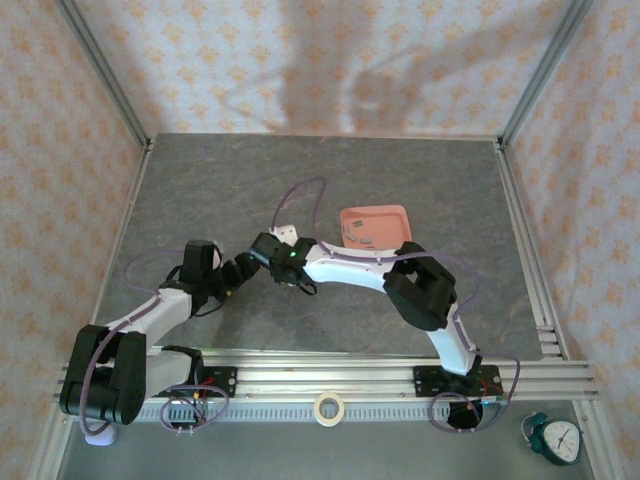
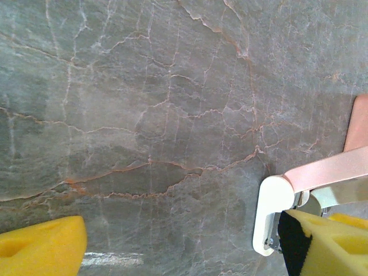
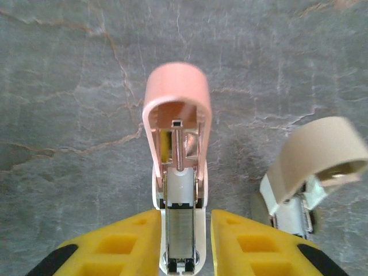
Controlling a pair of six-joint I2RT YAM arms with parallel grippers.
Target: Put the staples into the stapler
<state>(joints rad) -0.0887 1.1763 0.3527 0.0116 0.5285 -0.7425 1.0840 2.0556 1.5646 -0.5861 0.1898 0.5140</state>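
The stapler [image 3: 179, 172] stands open on the grey table, its pink lid [image 3: 177, 98] tipped up and back. A grey strip of staples [image 3: 184, 227] lies in its metal channel. My right gripper [image 3: 184, 241] straddles the stapler's near end, open, with a thin gap between each yellow finger and the white base. In the left wrist view the stapler [image 2: 275, 210] is at the right, side on. My left gripper [image 2: 184, 247] is wide open, and its right finger [image 2: 330, 241] overlaps the stapler's end; I cannot tell if they touch. More dark staples [image 1: 360, 238] lie in the pink tray [image 1: 390, 215].
A small object with a tan curved top and white base [image 3: 310, 172] sits just right of the stapler. The two grippers [image 1: 238, 272] [image 1: 268, 250] are close together at table centre-left. A tape roll [image 1: 329, 408] and a clock [image 1: 557, 440] rest on the front ledge.
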